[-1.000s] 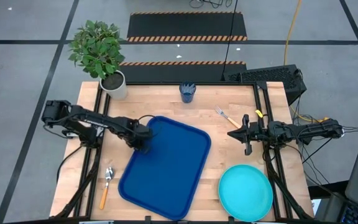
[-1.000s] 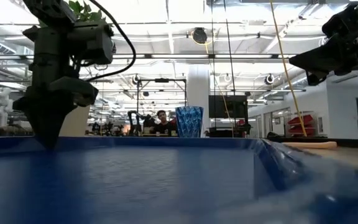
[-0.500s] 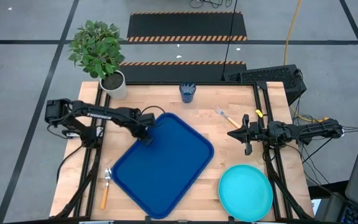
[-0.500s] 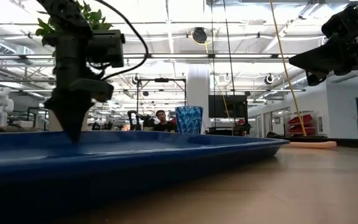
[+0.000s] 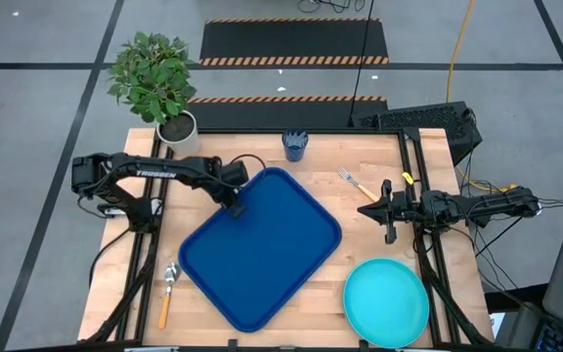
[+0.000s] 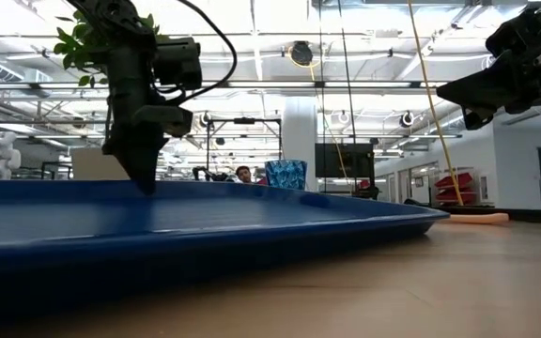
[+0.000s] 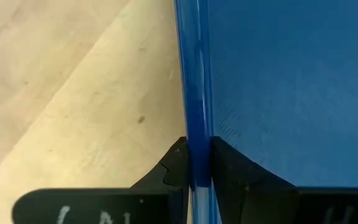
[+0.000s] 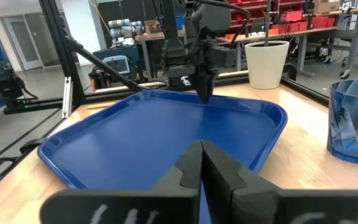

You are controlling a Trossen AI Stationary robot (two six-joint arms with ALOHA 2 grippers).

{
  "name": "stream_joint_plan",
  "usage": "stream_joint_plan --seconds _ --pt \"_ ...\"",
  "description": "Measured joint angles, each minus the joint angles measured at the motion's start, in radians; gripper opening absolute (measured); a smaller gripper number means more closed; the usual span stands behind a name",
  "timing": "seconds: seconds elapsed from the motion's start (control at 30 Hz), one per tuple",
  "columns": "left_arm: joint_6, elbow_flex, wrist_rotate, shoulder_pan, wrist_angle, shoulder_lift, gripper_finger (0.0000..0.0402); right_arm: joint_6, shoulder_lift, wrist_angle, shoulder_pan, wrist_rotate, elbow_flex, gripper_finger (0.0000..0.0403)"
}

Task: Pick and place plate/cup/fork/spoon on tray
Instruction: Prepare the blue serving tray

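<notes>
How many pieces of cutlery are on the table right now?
2. The fork lies between the tray and the right end effector; the spoon lies off the tray's left corner.

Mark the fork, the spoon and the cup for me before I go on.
fork (image 5: 357, 186), high view, on its orange-tan handle.
spoon (image 5: 171, 274), high view, on its silver bowl.
cup (image 5: 294, 145), high view, on its rim and upper wall.

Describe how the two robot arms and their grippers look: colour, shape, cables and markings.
Both arms are dark, slender and jointed. The left arm carries white lettering on one link, and a black cable loops beside its wrist. The left gripper and right gripper end in two black wedge-shaped fingers. Black cables trail from the right arm.
</notes>
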Motion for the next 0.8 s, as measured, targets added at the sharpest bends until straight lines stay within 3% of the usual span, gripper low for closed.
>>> stream_joint_plan --seconds 0.27,0.5,0.8 --pt "0.144 0.009 0.013 0.006 0.028 0.0 0.0045 0.0 0.0 0.0 0.0 0.001 0.0 0.0" --pt "0.278 0.11 -0.035 0.013 0.037 0.014 0.0044 0.0 0.0 0.0 0.0 0.003 0.0 0.0" --pt "0.401 0.262 -0.018 0.024 0.04 0.197 0.0044 0.008 0.0 0.0 0.0 0.002 0.0 0.0"
